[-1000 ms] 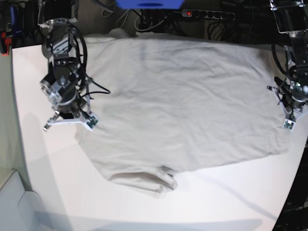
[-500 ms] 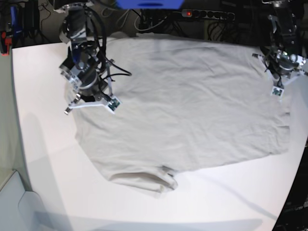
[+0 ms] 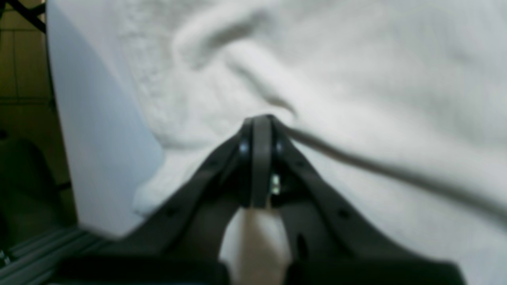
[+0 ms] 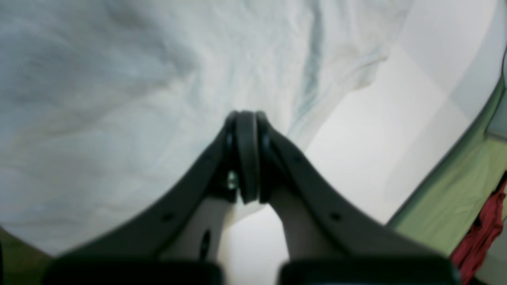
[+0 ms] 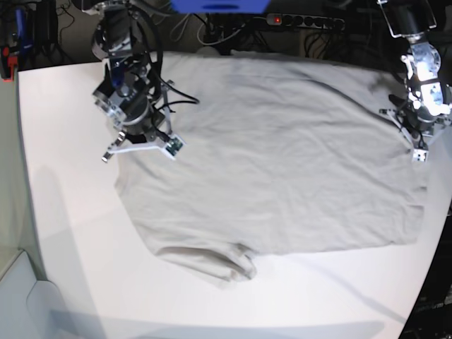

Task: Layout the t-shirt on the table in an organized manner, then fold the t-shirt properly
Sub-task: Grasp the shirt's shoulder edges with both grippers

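White table carried the t-shirt spread flat, and I had my left gripper and right gripper each shut over it.

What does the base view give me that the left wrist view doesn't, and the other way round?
Only the base view shows the whole beige short-sleeved cotton t-shirt spread out, a sleeve at the near edge, both arms, and the right gripper. Only the left wrist view shows the left gripper close up, jaws shut, cloth ridged at its tip; whether it pinches cloth is unclear. Both show the shirt on the white matte table.
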You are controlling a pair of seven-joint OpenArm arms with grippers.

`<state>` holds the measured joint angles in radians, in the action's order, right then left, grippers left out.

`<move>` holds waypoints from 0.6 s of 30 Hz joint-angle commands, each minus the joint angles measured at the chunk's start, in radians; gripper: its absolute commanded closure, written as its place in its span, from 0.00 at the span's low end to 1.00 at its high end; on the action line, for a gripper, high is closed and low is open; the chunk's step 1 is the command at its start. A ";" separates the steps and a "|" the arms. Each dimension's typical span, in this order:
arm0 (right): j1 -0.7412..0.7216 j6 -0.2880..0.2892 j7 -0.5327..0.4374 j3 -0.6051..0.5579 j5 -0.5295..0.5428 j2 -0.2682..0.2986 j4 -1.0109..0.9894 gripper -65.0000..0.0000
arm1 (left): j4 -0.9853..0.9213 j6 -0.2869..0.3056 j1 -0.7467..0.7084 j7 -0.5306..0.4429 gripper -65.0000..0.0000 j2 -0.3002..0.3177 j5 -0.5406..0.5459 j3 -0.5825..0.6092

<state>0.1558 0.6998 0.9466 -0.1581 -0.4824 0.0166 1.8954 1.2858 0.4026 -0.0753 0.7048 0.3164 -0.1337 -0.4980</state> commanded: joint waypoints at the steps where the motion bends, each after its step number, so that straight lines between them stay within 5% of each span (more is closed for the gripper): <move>1: -0.014 -0.002 -0.011 0.001 0.001 -0.002 0.014 1.00 | -0.056 0.045 0.021 0.077 1.00 -0.015 0.018 0.014; 9: -0.023 -0.002 -0.016 0.001 0.003 -0.011 -0.147 1.00 | -0.108 0.045 0.141 0.083 1.00 0.000 0.016 0.127; 18: -0.114 -0.002 -0.174 0.113 -0.003 -0.014 -0.408 1.00 | -0.113 0.045 0.153 0.082 1.00 -0.003 0.016 0.138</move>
<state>0.0280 0.6765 0.6682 -0.0456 -0.4282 -0.0044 1.5169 1.1851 0.4004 0.0875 0.7353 0.3256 -0.1459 -0.3672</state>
